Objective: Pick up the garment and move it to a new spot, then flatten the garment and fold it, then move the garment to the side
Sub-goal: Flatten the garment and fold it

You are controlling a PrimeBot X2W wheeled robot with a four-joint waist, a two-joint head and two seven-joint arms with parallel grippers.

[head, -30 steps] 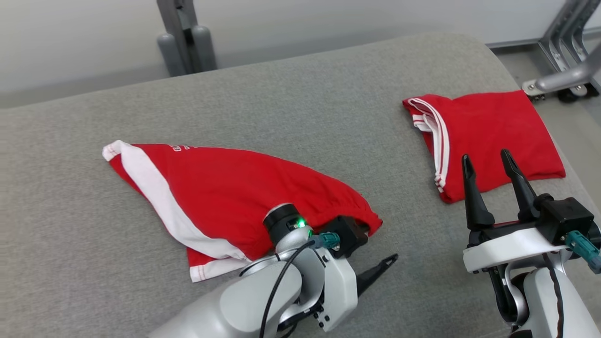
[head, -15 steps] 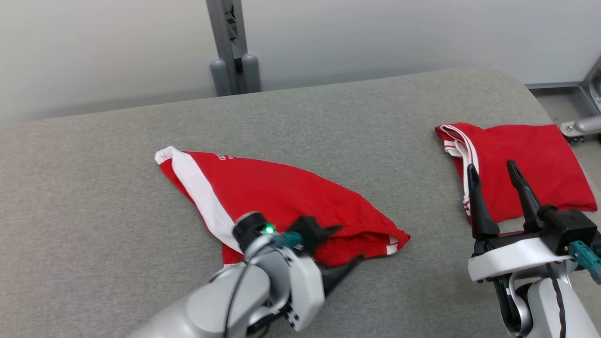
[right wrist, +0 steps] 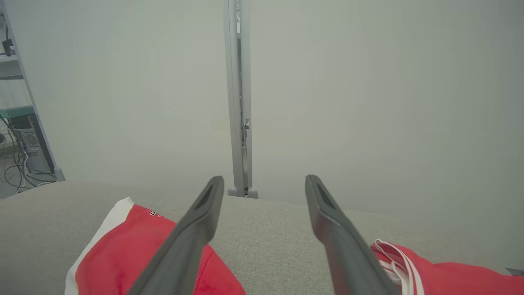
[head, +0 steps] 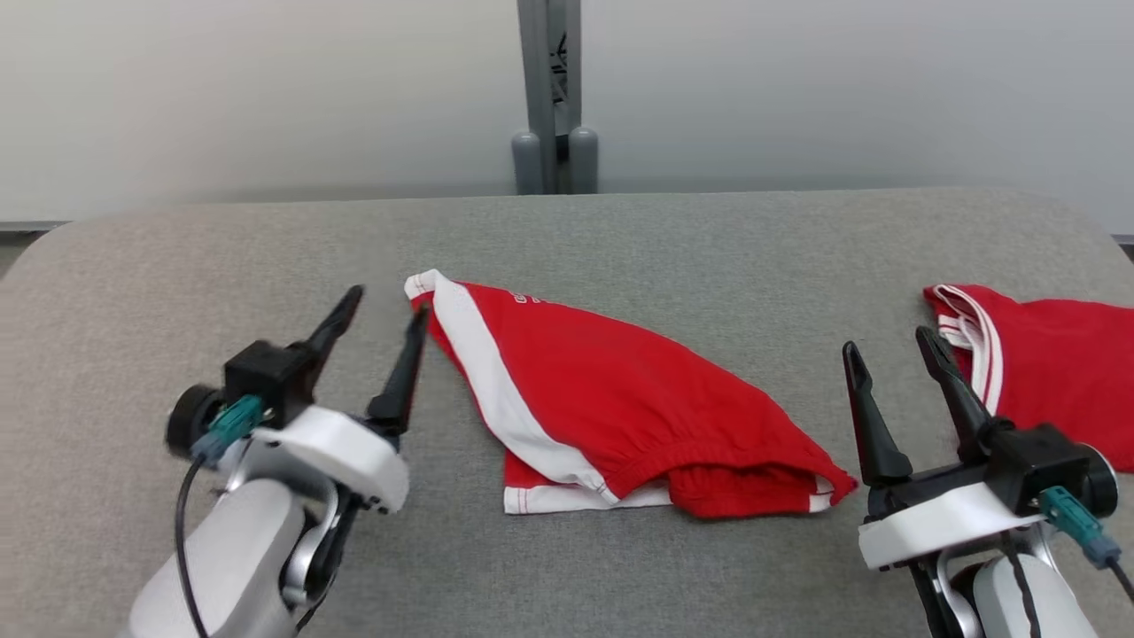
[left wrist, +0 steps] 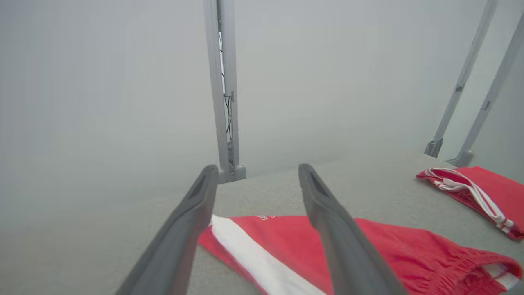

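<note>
Garment (head: 620, 399) between left fingers (head: 399, 381), right fingers (head: 873, 425)

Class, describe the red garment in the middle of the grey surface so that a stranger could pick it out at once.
Start at the grey padded surface in front of the upright post. Near its middle lies a red garment, spread in a rough triangle. Unlike the folded red garment at the right edge, with thin white stripes, this one has one broad white band.
</note>
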